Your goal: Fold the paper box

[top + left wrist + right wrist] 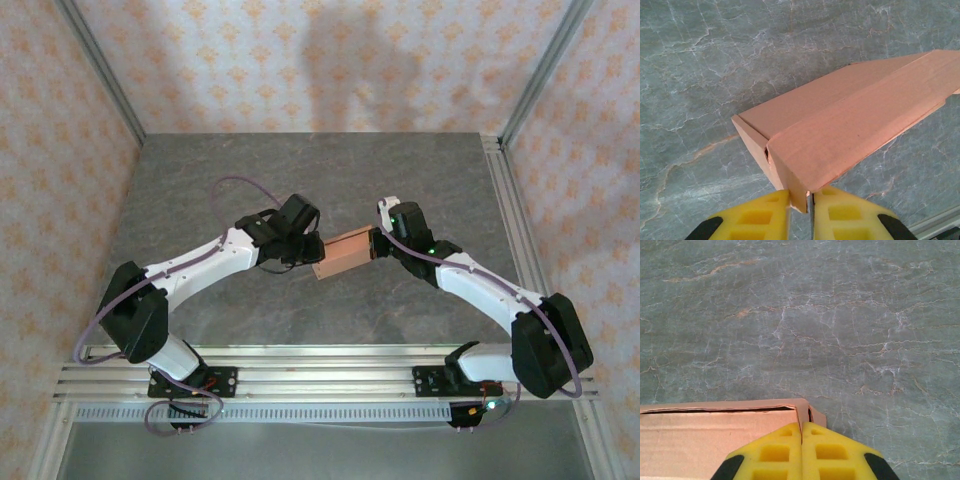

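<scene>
The paper box is a salmon-orange folded card box at the middle of the table, lying between my two grippers. My left gripper is at its left end. In the left wrist view the yellow fingers close on the box's near bottom corner, and the left gripper pinches that flap. My right gripper is at the right end. In the right wrist view the right gripper is shut with the thin end wall of the box running in between its pads.
The grey marbled tabletop stretches behind and in front of the box. An aluminium rail carrying both arm bases runs along the near edge. Metal frame posts and patterned walls close in the back and sides.
</scene>
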You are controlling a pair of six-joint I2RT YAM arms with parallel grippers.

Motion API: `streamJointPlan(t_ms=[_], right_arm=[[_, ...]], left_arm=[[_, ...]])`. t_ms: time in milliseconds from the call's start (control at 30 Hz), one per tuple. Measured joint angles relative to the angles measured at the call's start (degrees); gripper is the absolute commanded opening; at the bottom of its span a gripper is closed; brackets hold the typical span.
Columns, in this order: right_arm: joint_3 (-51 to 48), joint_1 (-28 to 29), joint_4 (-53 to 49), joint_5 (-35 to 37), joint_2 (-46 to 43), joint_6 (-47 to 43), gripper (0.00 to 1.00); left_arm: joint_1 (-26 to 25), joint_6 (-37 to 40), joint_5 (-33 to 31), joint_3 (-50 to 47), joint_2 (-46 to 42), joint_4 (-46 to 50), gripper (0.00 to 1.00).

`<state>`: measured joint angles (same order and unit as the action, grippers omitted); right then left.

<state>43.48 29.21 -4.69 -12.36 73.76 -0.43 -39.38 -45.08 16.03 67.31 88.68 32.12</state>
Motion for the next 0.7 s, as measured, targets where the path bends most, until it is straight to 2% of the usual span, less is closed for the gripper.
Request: streamJointPlan(t_ms=[467, 700], right_arm=[[-0.15, 0.00, -0.15, 0.59, 0.00, 0.00, 0.00], [-3.32, 0.00, 3.85, 0.57, -0.70, -0.44, 0.00]], left_arm=[[0.00, 0.11, 0.07, 3.17, 0.57, 1.70, 0.18], [0.00, 0.15, 0.04, 3.15, 1.60, 2.58, 0.18]])
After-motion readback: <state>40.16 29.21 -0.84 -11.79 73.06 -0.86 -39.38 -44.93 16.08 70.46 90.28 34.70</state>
